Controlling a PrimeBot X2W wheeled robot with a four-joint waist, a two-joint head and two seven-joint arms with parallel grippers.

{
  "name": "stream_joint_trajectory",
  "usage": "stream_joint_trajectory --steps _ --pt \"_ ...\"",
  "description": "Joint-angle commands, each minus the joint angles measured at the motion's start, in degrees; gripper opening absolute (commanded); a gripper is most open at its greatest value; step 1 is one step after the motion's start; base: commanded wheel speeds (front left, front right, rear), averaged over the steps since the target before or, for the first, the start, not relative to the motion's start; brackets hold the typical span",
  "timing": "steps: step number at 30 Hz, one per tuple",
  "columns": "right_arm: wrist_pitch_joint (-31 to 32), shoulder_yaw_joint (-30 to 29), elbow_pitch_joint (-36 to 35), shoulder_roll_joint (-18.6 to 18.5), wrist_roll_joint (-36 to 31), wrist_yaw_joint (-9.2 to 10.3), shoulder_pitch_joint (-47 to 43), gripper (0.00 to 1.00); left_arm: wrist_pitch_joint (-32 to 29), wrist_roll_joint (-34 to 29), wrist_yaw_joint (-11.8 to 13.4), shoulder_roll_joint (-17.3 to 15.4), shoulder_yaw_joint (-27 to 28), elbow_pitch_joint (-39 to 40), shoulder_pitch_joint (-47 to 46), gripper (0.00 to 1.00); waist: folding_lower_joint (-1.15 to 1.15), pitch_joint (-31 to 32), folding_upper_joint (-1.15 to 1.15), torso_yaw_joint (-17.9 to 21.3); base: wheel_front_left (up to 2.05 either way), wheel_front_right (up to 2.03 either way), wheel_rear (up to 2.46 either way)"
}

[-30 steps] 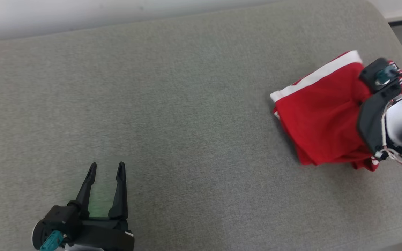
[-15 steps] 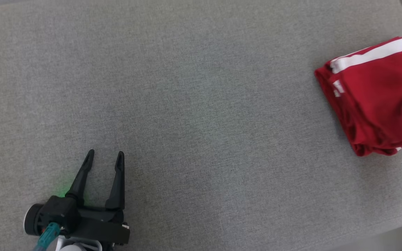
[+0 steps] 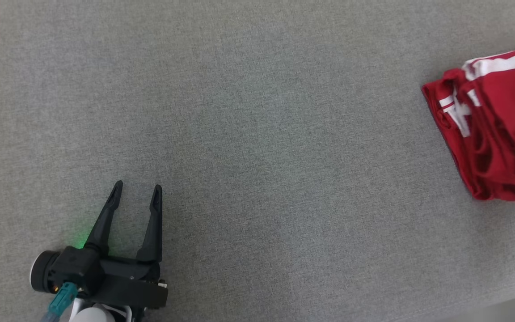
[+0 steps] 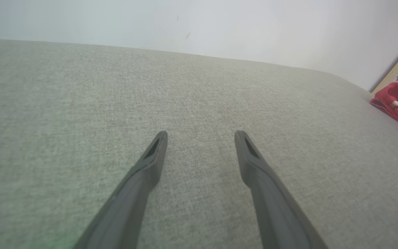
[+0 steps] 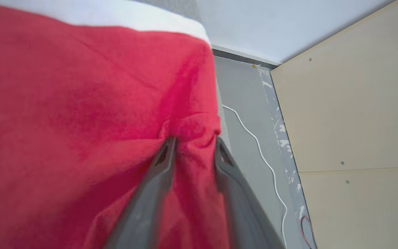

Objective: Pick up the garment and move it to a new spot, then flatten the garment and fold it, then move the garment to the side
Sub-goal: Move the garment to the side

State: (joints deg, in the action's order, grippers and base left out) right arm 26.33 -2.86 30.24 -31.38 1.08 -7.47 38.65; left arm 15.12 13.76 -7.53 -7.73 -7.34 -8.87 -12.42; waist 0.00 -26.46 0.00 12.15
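Note:
The red garment (image 3: 499,129) with white stripes lies folded in loose layers at the far right of the grey fabric surface (image 3: 257,134). It also shows at the right edge of the left wrist view as the red garment (image 4: 397,100). In the right wrist view the garment (image 5: 81,103) hangs close to the camera, and my right gripper (image 5: 193,141) has a puckered bunch of its cloth between its fingers, touching both. My left gripper (image 3: 137,190) rests open and empty at the lower left, far from the garment, its fingers (image 4: 254,162) spread over bare fabric.
Past the surface's right side, the right wrist view shows grey floor with a white cable (image 5: 254,138) and a beige panel (image 5: 351,121). A pale wall (image 4: 199,24) runs behind the surface's far edge.
The head camera has shifted, so the garment now sits at the right edge and the right arm has left that view. The garment's left edge looks looser. My left gripper has stayed open.

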Motion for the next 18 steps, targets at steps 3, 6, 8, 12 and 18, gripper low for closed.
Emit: stream_joint_trajectory --steps 3,6,8,12,18 --pt "-2.79 -1.4 -1.19 2.15 -2.26 0.01 -1.2 1.0 0.0 -0.35 0.11 -0.13 0.56 -0.8 0.75 1.0 0.0 1.29 0.0 -0.16 0.0 0.0 0.0" --pt "-4.8 -1.93 -2.55 3.89 -3.59 0.01 -2.5 1.0 0.03 -0.48 0.11 0.55 0.95 -0.56 1.2 1.0 0.0 2.81 0.0 -0.51 0.0 0.0 0.0" --pt "-6.3 -2.04 -4.1 4.76 -3.27 0.01 -3.46 1.0 0.05 -0.69 0.11 1.01 1.26 -0.59 1.76 1.0 0.0 4.11 0.0 -0.9 0.0 0.0 0.0" --pt "-9.18 -1.45 -8.11 6.67 -1.78 0.01 -6.66 1.0 0.05 -0.34 0.11 1.79 1.69 -0.65 2.92 1.0 0.0 7.13 0.0 -2.0 0.0 0.0 0.0" --pt "-12.61 -1.44 -15.3 9.3 -0.2 0.0 -13.38 1.0 0.05 -0.83 0.11 3.05 3.07 -0.33 5.67 1.0 0.0 12.6 0.0 -4.43 0.0 0.0 0.0"
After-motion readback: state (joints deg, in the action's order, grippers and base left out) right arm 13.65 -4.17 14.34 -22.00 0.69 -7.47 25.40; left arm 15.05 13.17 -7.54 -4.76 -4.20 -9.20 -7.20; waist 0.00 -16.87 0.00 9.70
